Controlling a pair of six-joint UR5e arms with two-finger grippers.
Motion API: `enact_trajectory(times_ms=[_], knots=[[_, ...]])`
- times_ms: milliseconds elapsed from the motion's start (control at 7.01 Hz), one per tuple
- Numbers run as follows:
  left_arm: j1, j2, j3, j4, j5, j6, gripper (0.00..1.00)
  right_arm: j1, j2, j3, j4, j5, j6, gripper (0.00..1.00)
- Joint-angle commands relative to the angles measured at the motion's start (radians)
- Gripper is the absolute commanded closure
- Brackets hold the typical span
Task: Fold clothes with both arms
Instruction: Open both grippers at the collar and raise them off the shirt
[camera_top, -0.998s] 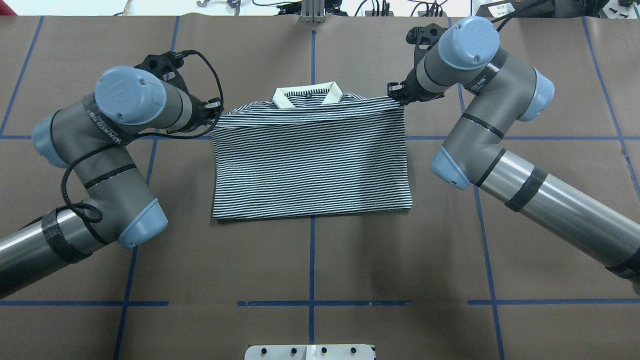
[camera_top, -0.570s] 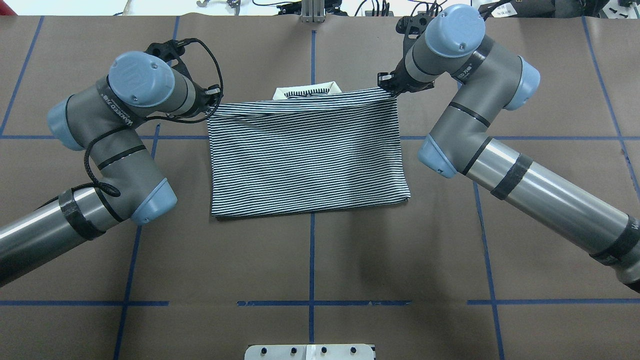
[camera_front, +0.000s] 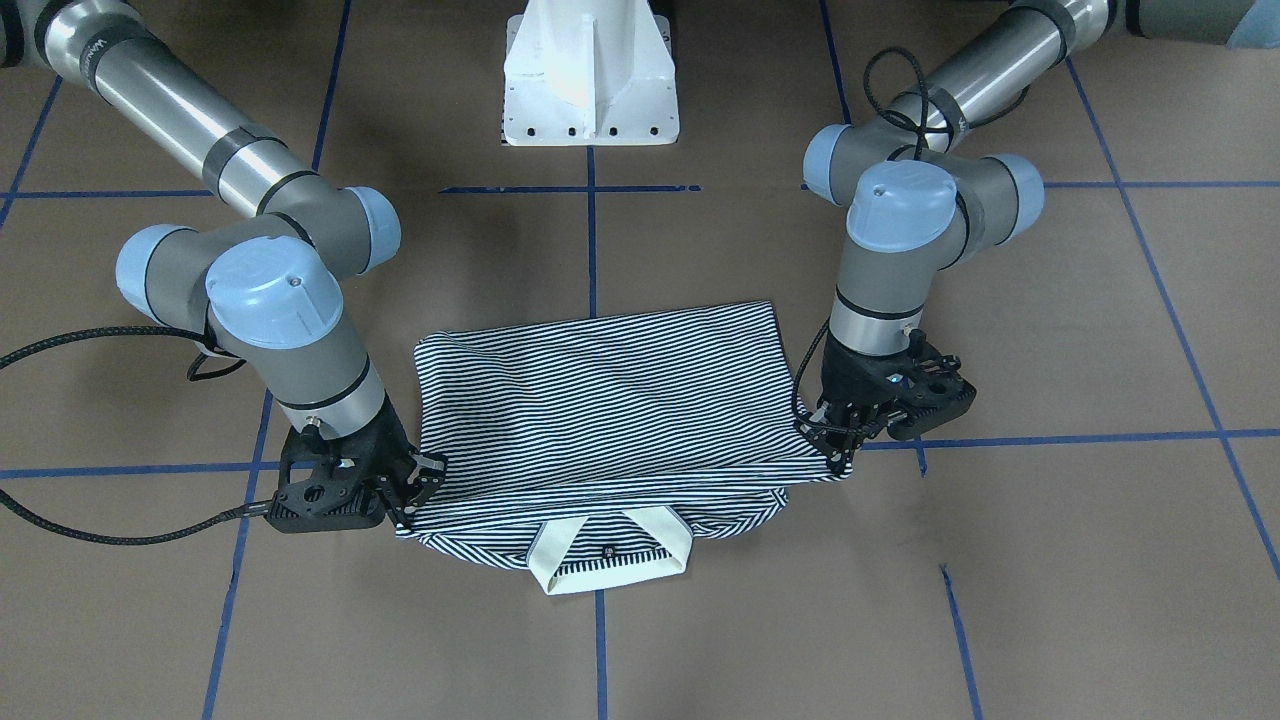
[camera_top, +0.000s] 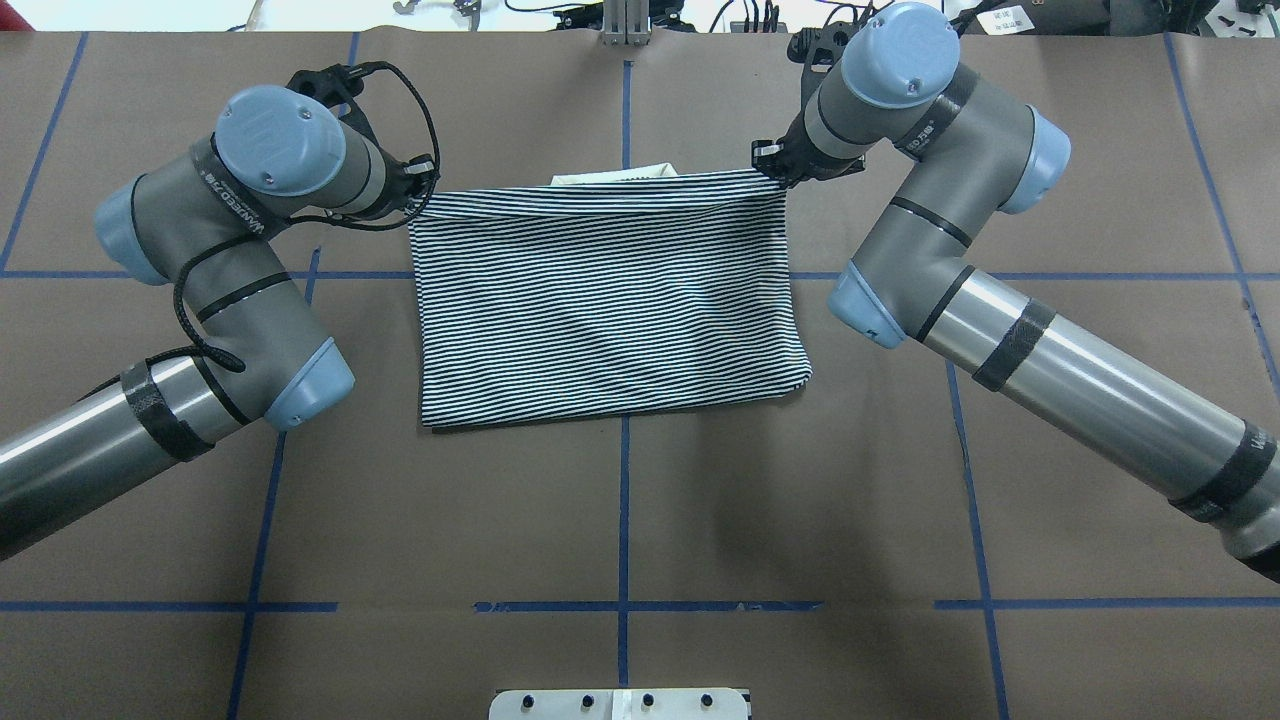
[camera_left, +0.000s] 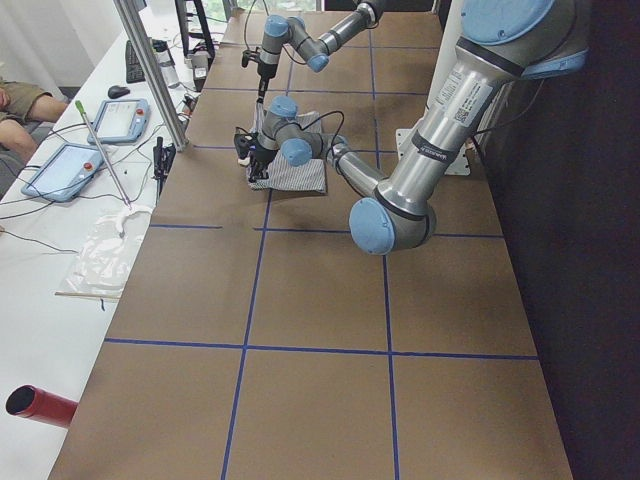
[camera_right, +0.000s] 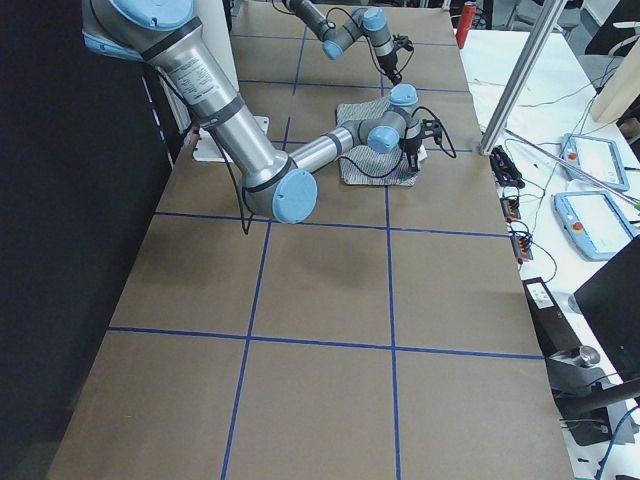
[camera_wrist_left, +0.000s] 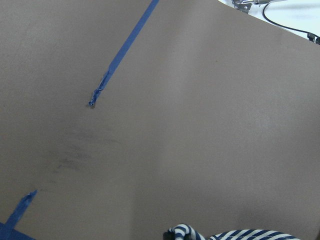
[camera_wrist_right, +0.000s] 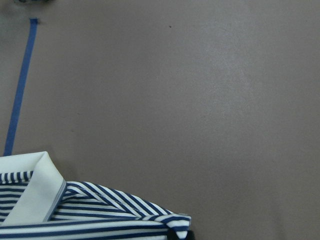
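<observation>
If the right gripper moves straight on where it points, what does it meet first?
The right gripper points down; likely the lower shoulder edge of the polo shirt, otherwise the brown table cover. Depth is unclear.

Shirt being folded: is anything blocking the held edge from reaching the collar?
Nothing visible does. The left gripper and right gripper pinch the near edge of the shirt, and only bare table surrounds the collar.
</observation>
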Motion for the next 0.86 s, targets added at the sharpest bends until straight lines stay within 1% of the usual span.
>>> enact_trajectory(times_ms=[0,143,428,570,713], knots=[[0.004,-0.012,0.001,0.0,0.0,-0.006,1.0,0.005,-0.006,-0.001,0.0,0.0,-0.002,1.0],[0.007,-0.018,0.001,0.0,0.0,-0.011,1.0,0.005,-0.001,0.001,0.002,0.001,-0.001,1.0],[0.015,-0.025,-0.006,0.0,0.0,-0.011,1.0,-0.001,-0.01,0.008,0.06,0.005,0.007,1.0],[0.019,-0.025,-0.006,-0.002,0.0,-0.011,1.0,-0.004,-0.01,0.01,0.062,0.009,0.007,1.0],[0.027,-0.025,-0.006,-0.002,0.0,-0.011,0.98,-0.006,-0.01,0.01,0.066,0.011,0.007,0.85]])
